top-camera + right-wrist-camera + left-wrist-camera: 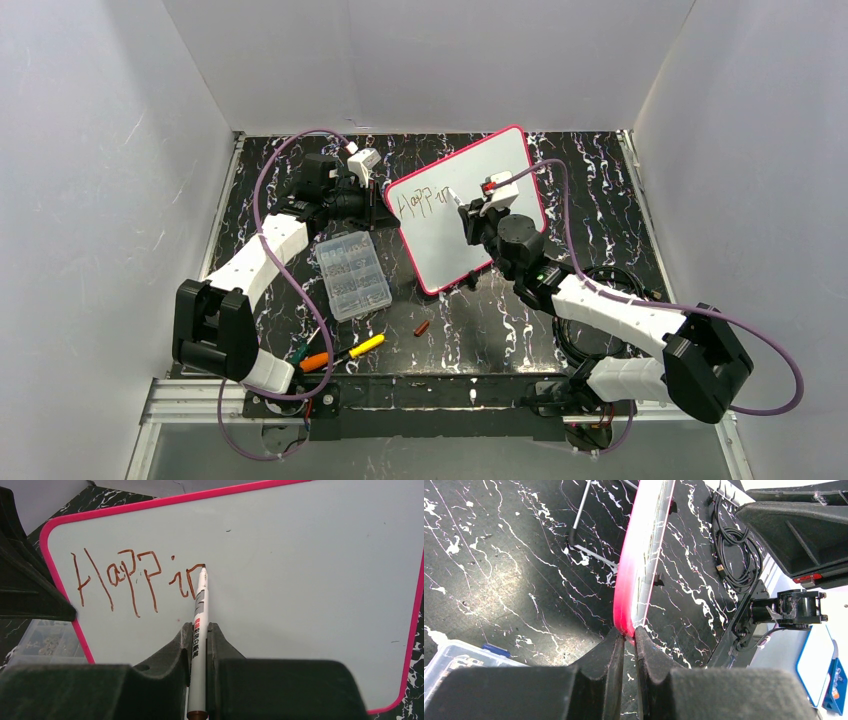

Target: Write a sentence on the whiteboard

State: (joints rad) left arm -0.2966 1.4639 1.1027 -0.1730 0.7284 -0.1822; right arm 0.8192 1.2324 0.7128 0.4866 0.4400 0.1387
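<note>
White, pink-rimmed whiteboard; brownish-red lettering

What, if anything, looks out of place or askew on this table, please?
A small brown-red cylinder, likely a cap for the white marker pen, lies loose on the black marbled table, away from the board. The pink-rimmed white whiteboard sits askew to the table's edges, its corner pinched by the left fingers.

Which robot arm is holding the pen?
The right end effector grips the white pen, tip on the whiteboard by the letters. The left end effector only pinches the whiteboard's pink rim.
</note>
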